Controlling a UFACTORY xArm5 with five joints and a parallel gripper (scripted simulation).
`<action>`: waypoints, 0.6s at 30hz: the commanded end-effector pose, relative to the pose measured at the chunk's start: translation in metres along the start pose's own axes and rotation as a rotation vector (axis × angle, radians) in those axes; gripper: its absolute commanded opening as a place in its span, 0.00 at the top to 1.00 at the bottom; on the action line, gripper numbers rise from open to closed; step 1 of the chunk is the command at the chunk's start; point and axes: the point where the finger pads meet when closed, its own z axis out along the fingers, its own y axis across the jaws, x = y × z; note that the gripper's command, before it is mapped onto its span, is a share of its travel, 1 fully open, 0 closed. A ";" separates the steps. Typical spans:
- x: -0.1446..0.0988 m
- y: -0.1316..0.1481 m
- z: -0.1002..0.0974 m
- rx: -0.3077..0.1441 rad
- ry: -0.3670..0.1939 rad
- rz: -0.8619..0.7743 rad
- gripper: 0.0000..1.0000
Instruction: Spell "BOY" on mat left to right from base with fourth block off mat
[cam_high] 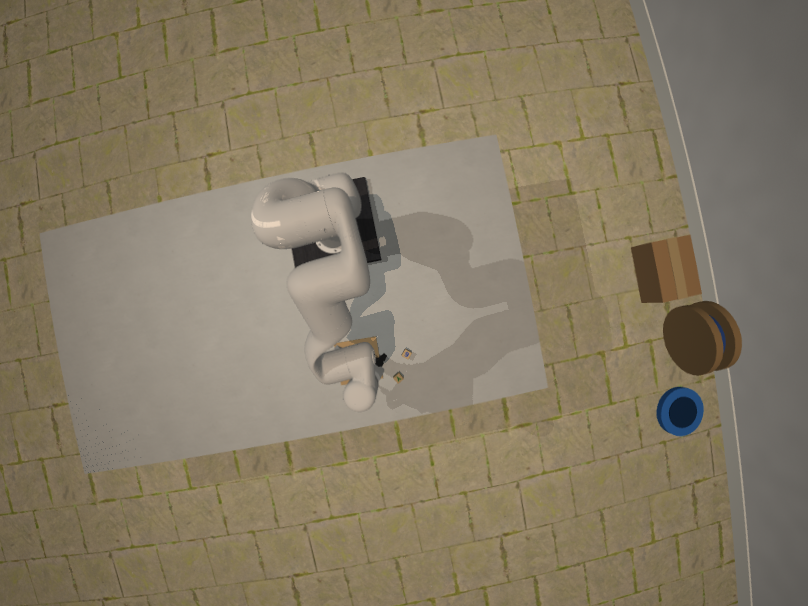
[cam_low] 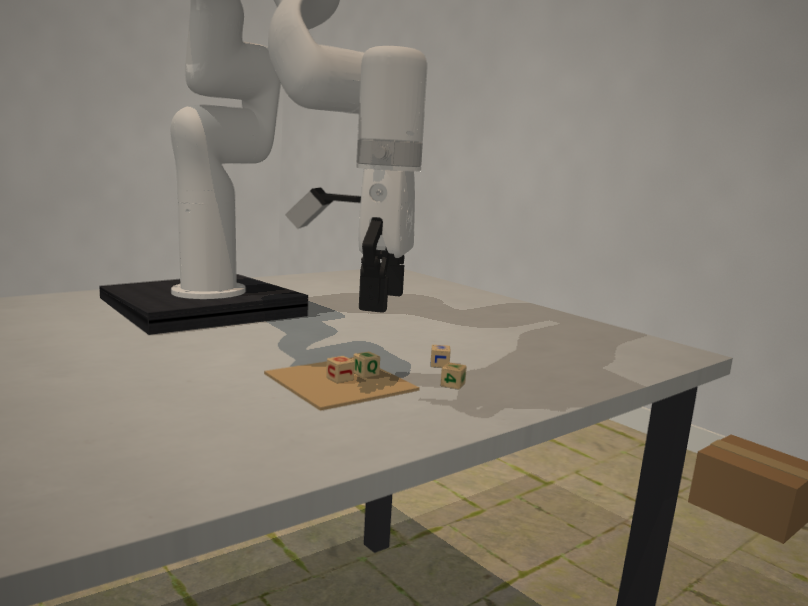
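A tan mat [cam_low: 339, 384] lies flat on the table; in the top view only its corner [cam_high: 365, 342] shows beside the arm. Two wooden blocks stand side by side on the mat: one with red marks [cam_low: 340, 369] and one with green letters N and Q on its sides [cam_low: 366, 364]. Two more blocks lie off the mat to its right: one with a blue L on its side [cam_low: 440, 355] [cam_high: 407, 354] and one with a green 4 [cam_low: 452, 375] [cam_high: 398, 376]. My gripper [cam_low: 380, 293] [cam_high: 380, 358] is open and empty, high above the table near the mat's far right edge.
The black base plate [cam_low: 202, 301] stands behind the mat. The table's right edge is well away from the two loose blocks. On the floor are a cardboard box [cam_high: 665, 268], a brown round thing [cam_high: 701, 337] and a blue ring [cam_high: 679, 410].
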 end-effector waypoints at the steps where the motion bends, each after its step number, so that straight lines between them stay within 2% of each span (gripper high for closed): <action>1: -0.008 0.001 -0.001 0.001 -0.001 0.139 0.00; 6: -0.011 0.001 -0.001 0.002 -0.001 0.202 0.00; 7: -0.014 0.002 0.000 0.002 -0.001 0.264 0.00; 18: -0.026 0.005 0.001 0.002 -0.001 0.484 0.00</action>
